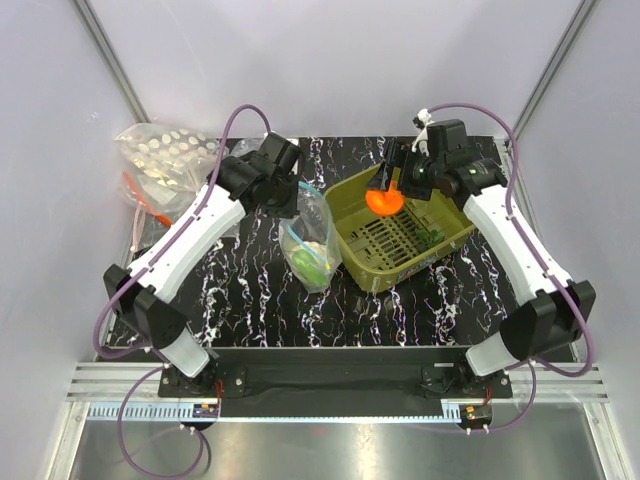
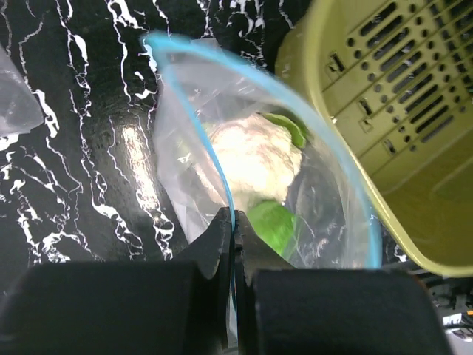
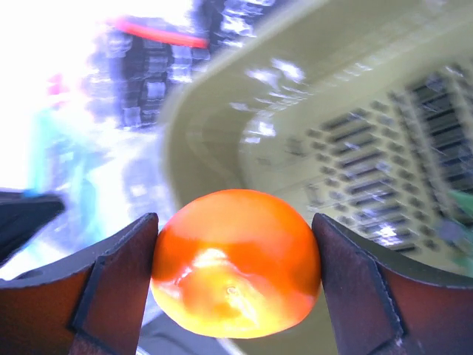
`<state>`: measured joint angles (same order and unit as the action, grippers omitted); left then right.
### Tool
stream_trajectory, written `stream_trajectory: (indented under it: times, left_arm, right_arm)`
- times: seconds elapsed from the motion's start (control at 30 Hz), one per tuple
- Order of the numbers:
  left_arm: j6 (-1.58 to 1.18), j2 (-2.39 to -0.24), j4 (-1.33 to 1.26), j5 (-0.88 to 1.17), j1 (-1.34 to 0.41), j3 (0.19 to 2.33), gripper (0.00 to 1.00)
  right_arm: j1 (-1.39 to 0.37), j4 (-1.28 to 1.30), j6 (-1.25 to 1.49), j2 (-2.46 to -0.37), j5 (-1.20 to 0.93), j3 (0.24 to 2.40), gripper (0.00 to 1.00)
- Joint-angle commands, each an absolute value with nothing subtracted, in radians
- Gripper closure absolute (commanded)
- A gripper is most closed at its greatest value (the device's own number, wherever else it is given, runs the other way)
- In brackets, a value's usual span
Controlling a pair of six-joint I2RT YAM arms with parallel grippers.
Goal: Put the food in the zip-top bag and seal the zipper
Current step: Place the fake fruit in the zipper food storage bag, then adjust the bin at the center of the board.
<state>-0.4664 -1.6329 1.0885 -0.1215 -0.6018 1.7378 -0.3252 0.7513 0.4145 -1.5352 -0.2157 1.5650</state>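
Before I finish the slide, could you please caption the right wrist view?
Right gripper clamps the round orange toy food over the olive-green slotted basket.

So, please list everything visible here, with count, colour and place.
zip-top bag: one, clear, open, table centre, left of basket
zipper: one, teal-blue, along the bag's mouth
cream piece: one, pale cream, inside zip-top bag
green pieces: at least two, green, inside zip-top bag
orange piece: one, orange, above basket's far-left corner
basket: one, olive-green, right of centre
small green piece: one, green, in basket
bag of white round pieces: one, clear, far left
bag with red-orange strip: one, clear, far left
table: one, black with white veins
left gripper: one, black, shut on zip-top bag's mouth
right gripper: one, dark, shut on orange piece
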Motion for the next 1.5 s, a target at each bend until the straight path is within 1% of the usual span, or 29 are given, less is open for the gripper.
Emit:
stream_trajectory:
  times: [0.0,0.1,0.2,0.37,0.5,0.57,0.67,0.8,0.83,0.87,0.9,0.93,0.97,1.0,1.23,1.33,1.37,1.4,1.47]
  left_arm:
    - [-0.509,-1.559,1.138,-0.213,-0.643,1.801,1.0]
    - [-0.526,-1.557,1.166,-0.229,-0.672,1.841,1.0]
    - [-0.558,-1.572,1.189,-0.192,-0.681,1.885,1.0]
    - [-0.578,-1.557,1.161,-0.13,-0.687,1.864,1.0]
    - [-0.58,-1.536,1.134,-0.115,-0.686,1.816,1.0]
    - [-0.583,-1.526,1.111,-0.104,-0.686,1.789,1.0]
    - [-0.595,-1.514,1.095,-0.086,-0.68,1.763,1.0]
    - [-0.612,-1.493,1.062,-0.038,-0.657,1.73,1.0]
    - [-0.614,-1.49,1.057,-0.035,-0.654,1.726,1.0]
    - [-0.615,-1.485,1.049,-0.032,-0.646,1.721,1.0]
    - [-0.617,-1.482,1.048,-0.026,-0.641,1.72,1.0]
    - [-0.617,-1.482,1.048,-0.023,-0.635,1.717,1.0]
    - [-0.617,-1.479,1.046,-0.017,-0.626,1.715,1.0]
    - [-0.614,-1.48,1.043,-0.008,-0.618,1.715,1.0]
    - [-0.589,-1.483,1.042,-0.006,-0.577,1.7,1.0]
    - [-0.577,-1.494,1.039,-0.009,-0.554,1.698,1.0]
    - [-0.574,-1.496,1.037,-0.009,-0.539,1.698,1.0]
    - [-0.569,-1.505,1.037,-0.008,-0.529,1.701,1.0]
    - [-0.568,-1.514,1.038,-0.009,-0.499,1.706,1.0]
  right_arm:
    - [-0.334,0.623,0.402,-1.444,-0.446,1.554,0.62]
    - [-0.357,0.583,0.4,-1.408,-0.541,1.54,0.63]
    - [-0.38,0.516,0.434,-1.387,-0.638,1.519,0.63]
    - [-0.425,0.355,0.506,-1.381,-0.759,1.465,0.63]
    - [-0.48,0.307,0.514,-1.419,-0.749,1.454,0.63]
    - [-0.495,0.22,0.535,-1.442,-0.753,1.419,0.63]
    - [-0.521,0.16,0.532,-1.477,-0.752,1.355,0.63]
    - [-0.581,0.207,0.477,-1.534,-0.703,1.379,0.62]
    - [-0.592,0.219,0.468,-1.561,-0.689,1.385,0.61]
    - [-0.603,0.256,0.453,-1.58,-0.636,1.403,0.57]
    - [-0.613,0.28,0.449,-1.597,-0.6,1.413,0.39]
    - [-0.614,0.303,0.454,-1.63,-0.583,1.425,0.23]
    - [-0.614,0.354,0.451,-1.64,-0.563,1.437,0.01]
    - [-0.614,0.377,0.448,-1.643,-0.499,1.466,0.0]
    - [-0.612,0.44,0.399,-1.514,-0.333,1.519,0.0]
    - [-0.586,0.567,0.396,-1.49,-0.203,1.584,0.01]
    - [-0.557,0.654,0.409,-1.485,-0.104,1.616,0.03]
    - [-0.533,0.696,0.425,-1.48,-0.057,1.627,0.07]
    - [-0.48,0.814,0.468,-1.463,0.044,1.635,0.09]
